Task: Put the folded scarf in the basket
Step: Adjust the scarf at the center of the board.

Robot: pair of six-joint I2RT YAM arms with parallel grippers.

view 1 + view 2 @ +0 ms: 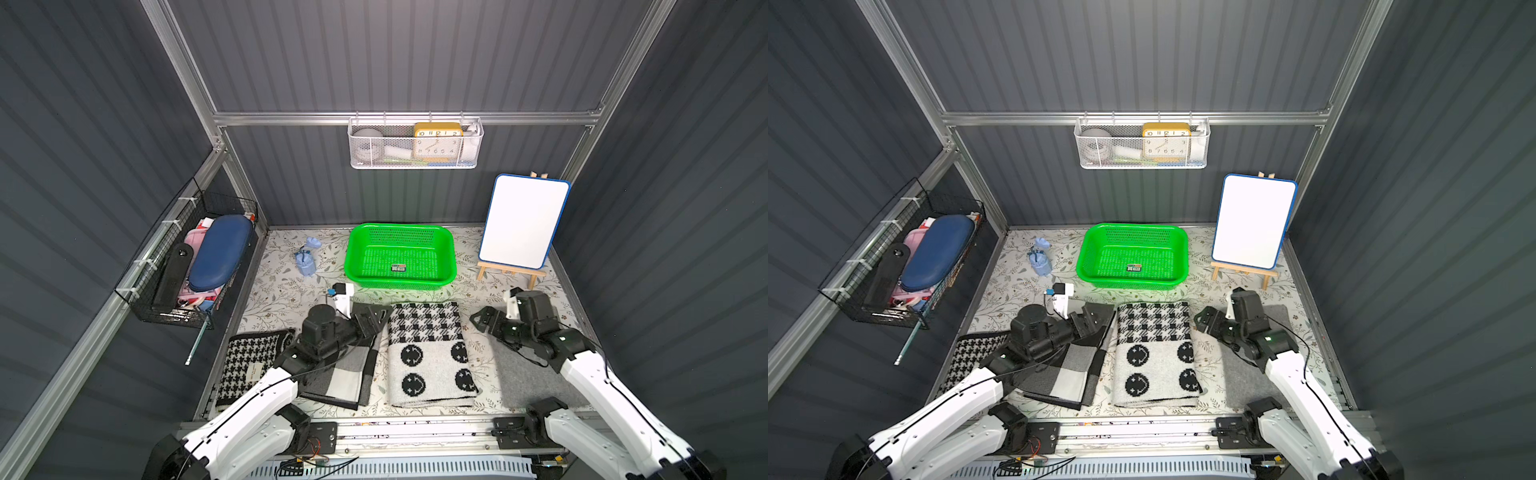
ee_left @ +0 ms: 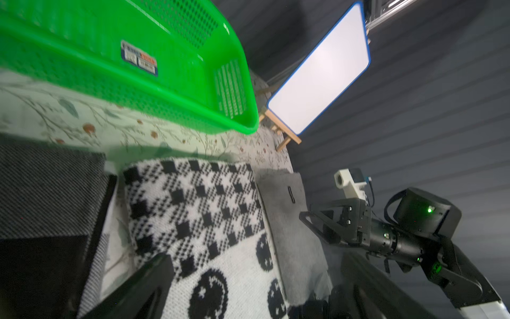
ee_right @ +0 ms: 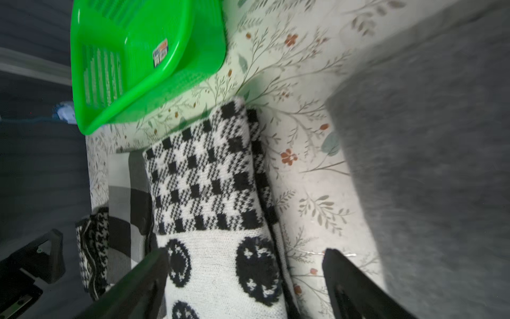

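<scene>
Left pincer point(image 1: 375, 318) and right pincer point(image 1: 482, 320) gape wide, flanking folded black-white checked, smiley-faced scarf point(image 1: 430, 353).

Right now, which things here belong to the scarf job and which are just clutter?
Job: black-and-white knitted smiley-face folded scarf; bright green perforated plastic basket.
Lying about: houndstooth knit cloth; grey checked cloth; plain grey felt mat; blue-framed whiteboard on wooden easel.

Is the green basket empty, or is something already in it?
Empty. In both top views the basket has a bare perforated floor except a small label; the smiley scarf lies folded outside it.
</scene>
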